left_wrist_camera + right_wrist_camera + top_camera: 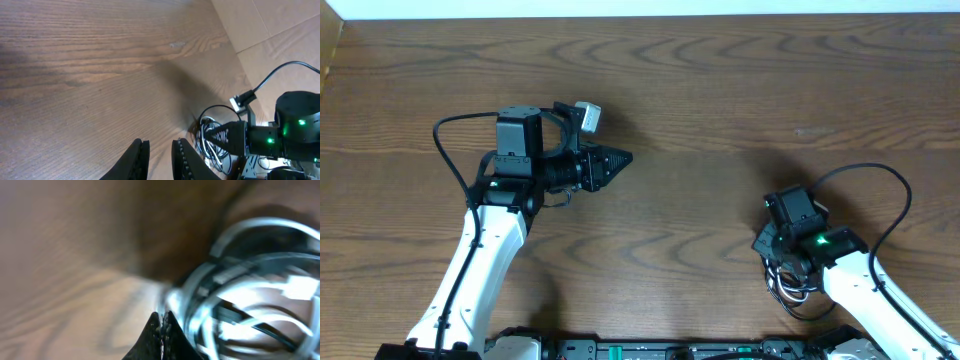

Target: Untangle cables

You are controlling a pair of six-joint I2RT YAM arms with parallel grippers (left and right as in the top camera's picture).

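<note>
Wood-grain tabletop [720,80], two arms, and one small knot of cables [792,288] at its near right edge.

Nearest the robot's base, the white and black cables lie looped over one another in a heap close to the front edge. The right pincer [162,325] points down just beside it, clenched tip to tip at the rim of a white loop. The blurred wrist view does not show whether a strand is caught there; it seems placed to nip one loop and draw it clear. Farther out and well apart to the left, the left pincer [160,159] hangs over bare wood. Its fingers [137,160] are parted by a narrow gap and hold nothing, and they are aimed to the right, past the heap, probably ready for a second strand. Beyond runs a pale wall strip [620,8].
</note>
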